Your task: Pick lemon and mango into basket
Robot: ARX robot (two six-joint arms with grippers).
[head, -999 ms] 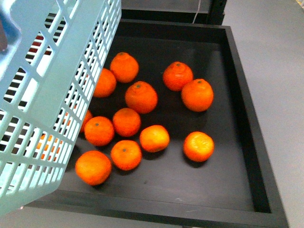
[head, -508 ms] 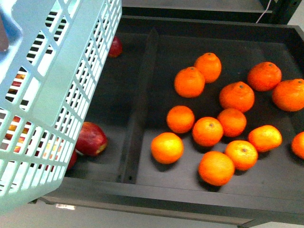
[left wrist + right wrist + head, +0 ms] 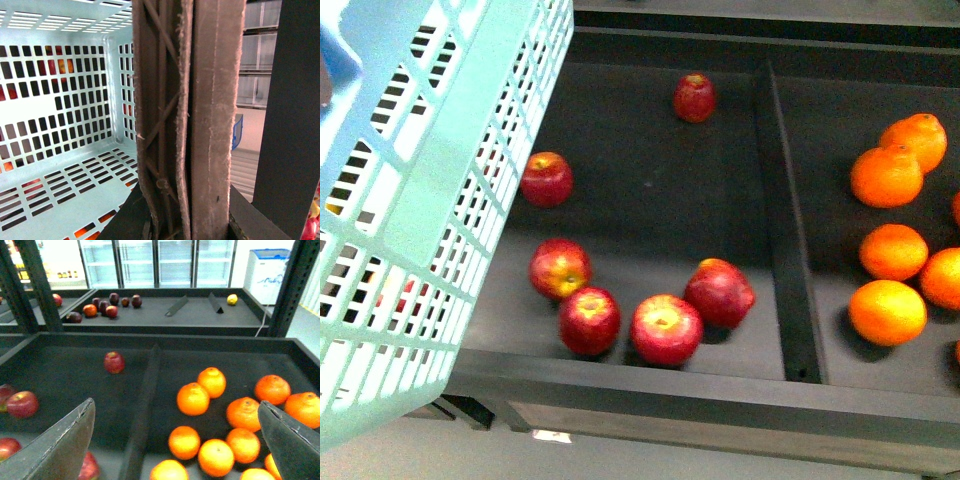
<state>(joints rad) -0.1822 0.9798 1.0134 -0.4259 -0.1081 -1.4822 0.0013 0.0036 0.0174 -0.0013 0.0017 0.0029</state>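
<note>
The light teal basket (image 3: 430, 200) hangs tilted at the left of the front view. My left gripper (image 3: 185, 220) is shut on its brown ribbed handles (image 3: 200, 125). The left wrist view looks into the basket's inside (image 3: 60, 125), which holds no fruit. My right gripper (image 3: 175, 440) is open and empty above a black tray of oranges, its fingers (image 3: 60, 445) far apart. A small yellow fruit, likely the lemon (image 3: 232, 299), lies on a far shelf in the right wrist view. The mango is not in view.
A black tray (image 3: 650, 400) in front holds several red apples (image 3: 665, 328) in the left compartment and oranges (image 3: 887, 312) in the right, with a divider (image 3: 785, 220) between. Dark shelf posts (image 3: 287, 285) and more apples (image 3: 105, 307) stand further back.
The front view has swung left: the oranges slid to the right edge and the apple compartment came into view. The basket keeps its place at the left of the picture.
</note>
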